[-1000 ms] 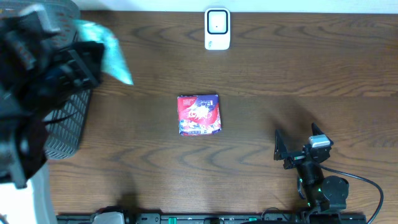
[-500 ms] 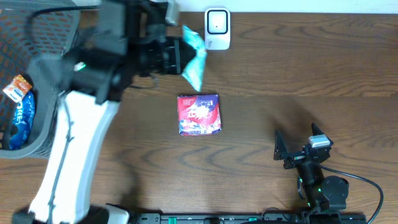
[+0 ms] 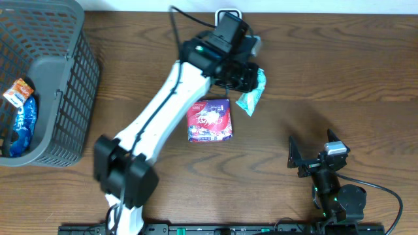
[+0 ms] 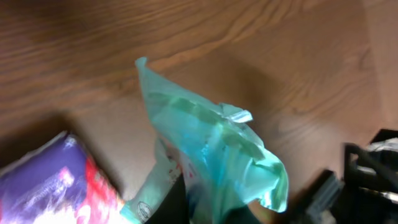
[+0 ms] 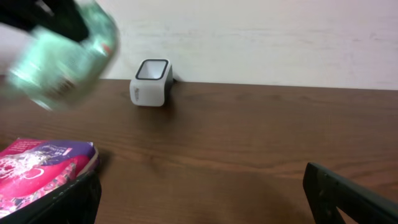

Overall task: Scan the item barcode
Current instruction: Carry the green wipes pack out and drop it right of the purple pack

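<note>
Holding a teal packet (image 3: pixel 251 93) pinched by its upper end, the left tool (image 3: pixel 243 76) is closed on it and keeps it in the air just in front of the scanner (image 5: pixel 150 82) and slightly to that device's right in the overhead view. The packet hangs tilted and crumpled, clear of the surface (image 3: pixel 339 72).

From overhead, the left arm's dark wrist covers nearly all of the scanner, so only a sliver of its white top shows at the far edge. From the right wrist view the scanner stands upright against the wall with its window in plain sight. There the packet appears blurred, above and to the left of the scanner.

A red and purple packet (image 3: pixel 209 121) lies flat on the surface in front of the scanner, farther from it than the teal one and partly under the arm's white link.

Far to the left of the scanner stands a grey mesh basket (image 3: pixel 75 111) with an orange packet (image 3: pixel 18 91) and a blue packet (image 3: pixel 23 124) inside.

The right tool (image 3: pixel 313 156) sits well in front of and to the right of the scanner, its fingers spread wide and gripping nothing.
</note>
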Robot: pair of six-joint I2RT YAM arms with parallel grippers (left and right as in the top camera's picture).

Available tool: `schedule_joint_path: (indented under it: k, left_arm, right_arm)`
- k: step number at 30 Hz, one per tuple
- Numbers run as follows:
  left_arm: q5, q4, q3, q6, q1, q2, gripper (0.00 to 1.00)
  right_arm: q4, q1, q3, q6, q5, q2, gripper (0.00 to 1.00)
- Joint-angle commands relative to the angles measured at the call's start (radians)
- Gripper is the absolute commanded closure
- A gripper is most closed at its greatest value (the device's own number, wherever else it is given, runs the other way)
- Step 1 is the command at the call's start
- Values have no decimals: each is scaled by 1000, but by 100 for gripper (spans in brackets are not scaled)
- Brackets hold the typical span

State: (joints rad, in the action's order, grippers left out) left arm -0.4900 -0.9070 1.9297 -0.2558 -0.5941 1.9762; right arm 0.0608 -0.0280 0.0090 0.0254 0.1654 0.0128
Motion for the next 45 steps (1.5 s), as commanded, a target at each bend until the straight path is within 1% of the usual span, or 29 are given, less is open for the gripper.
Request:
schedule_joint_path:
  k: [1, 2, 3, 4, 5, 7, 8, 9, 12, 13, 19, 25, 29, 33, 38, 40, 44, 45]
  left_arm:
    - [13, 47, 5, 18, -10, 65, 63]
    - [13, 55, 5, 18, -10, 77, 58]
    - [13, 61, 5, 18, -9, 92, 47]
    - [13, 65, 5, 19, -8, 101, 32]
    - [13, 66, 5, 19, -6, 110, 26]
    - [14, 67, 5, 19, -2, 117, 19]
    - [21, 67, 5, 19, -2, 117, 13]
    - [39, 67, 5, 19, 0, 117, 11]
    - [89, 68, 5, 20, 6, 111, 9]
    - [100, 67, 5, 20, 10, 109, 6]
    - [98, 58, 5, 30, 69, 53, 5]
    - [98, 16, 5, 31, 164, -64, 5]
    - [99, -43, 5, 32, 240, -150, 5]
    - [100, -112, 5, 83, 316, -213, 5]
    - [186, -132, 5, 98, 454, -290, 5]
    - [192, -122, 5, 95, 523, -322, 5]
    - [192, -74, 5, 63, 674, -393, 5]
    - [193, -43, 5, 59, 744, -420, 5]
  right_arm:
    - [2, 13, -3, -7, 9, -4, 1]
    - [2, 13, -3, -7, 9, -4, 1]
    - [2, 13, -3, -7, 9, -4, 1]
    - [2, 13, -3, -7, 9, -4, 1]
    - [2, 13, -3, -7, 9, -4, 1]
    - [2, 13, -3, -7, 9, -4, 1]
    - [2, 13, -3, -7, 9, -4, 1]
    - [2, 13, -3, -7, 9, -4, 1]
    - [2, 13, -3, -7, 9, -4, 1]
    - [2, 13, -3, -7, 9, -4, 1]
    - [2, 13, -3, -7, 9, -4, 1]
    - [2, 13, -3, -7, 9, -4, 1]
    - [2, 13, -3, -7, 9, -4, 1]
    - [2, 13, -3, -7, 9, -4, 1]
    - [2, 13, -3, -7, 9, -4, 1]
    - [2, 13, -3, -7, 9, -4, 1]
    - [2, 13, -3, -7, 9, -4, 1]
    - [2, 13, -3, -7, 9, -4, 1]
